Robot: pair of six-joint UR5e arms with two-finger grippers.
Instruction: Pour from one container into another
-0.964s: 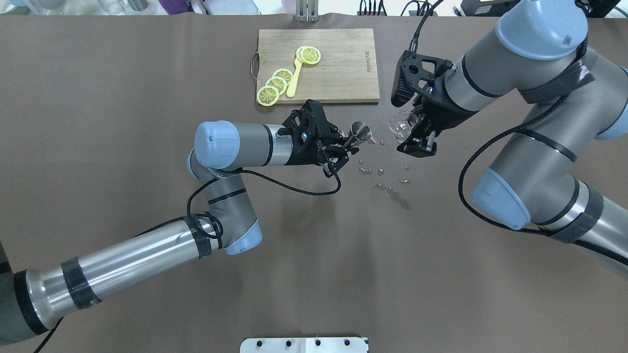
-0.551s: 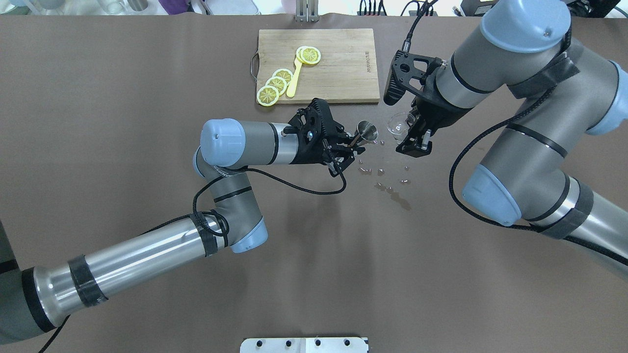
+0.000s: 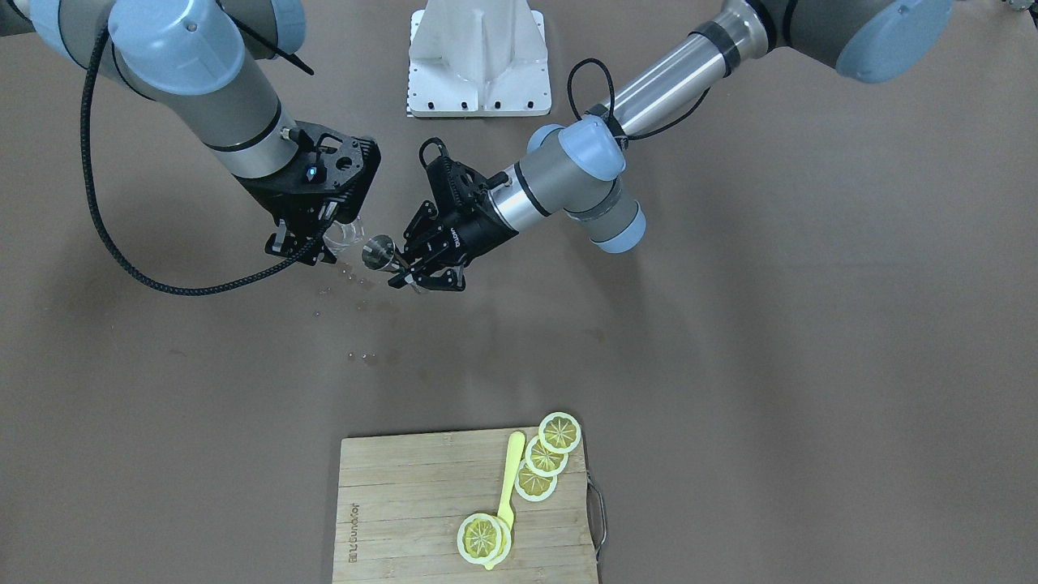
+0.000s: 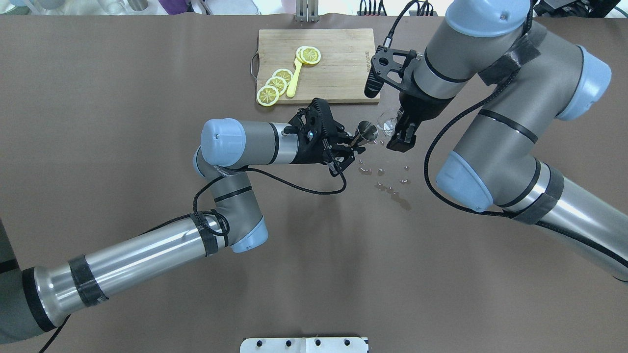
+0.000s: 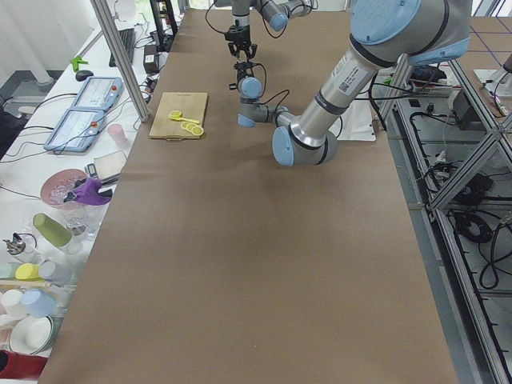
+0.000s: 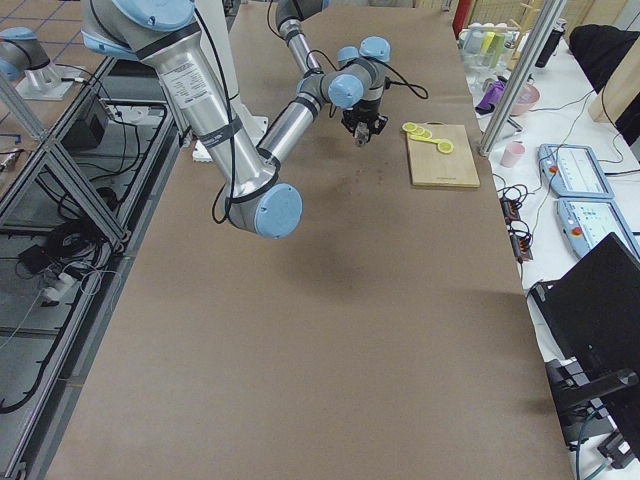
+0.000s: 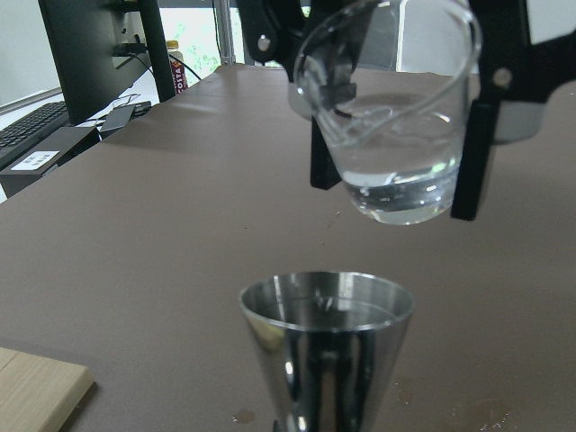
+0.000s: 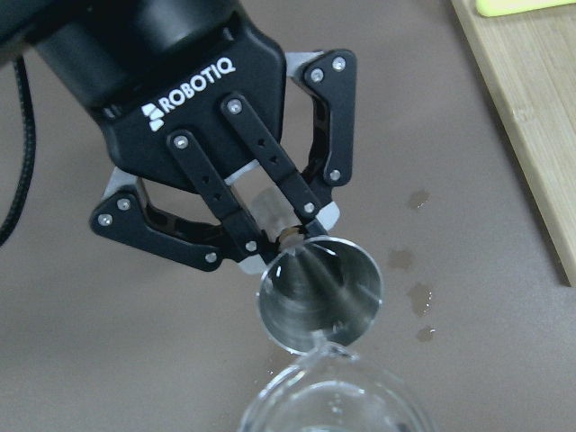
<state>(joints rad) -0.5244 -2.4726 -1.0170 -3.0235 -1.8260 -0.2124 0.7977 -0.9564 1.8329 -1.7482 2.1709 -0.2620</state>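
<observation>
Overhead, my left gripper (image 4: pixel 349 143) pinches the steel jigger (image 4: pixel 367 131) low down, mid-table. My right gripper (image 4: pixel 398 128) clamps the clear cup (image 4: pixel 386 121) just right of it. From the left wrist, I see the cup, part-filled, hanging slightly tilted above and beyond the jigger's mouth.

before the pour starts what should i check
1. Right claw shut on the clear cup: ok.
2. Left claw shut on the metal measuring cup by its lower part: ok.
3. Water in the clear cup: ok, a shallow layer at the bottom.
4. Cup's lip over the measuring cup's mouth: cannot tell; it hangs higher and just to one side.
5. Room in the measuring cup: cannot tell, the inside shows only reflections.
6. Table dry below: not ok, drops lie beside the claws.
</observation>
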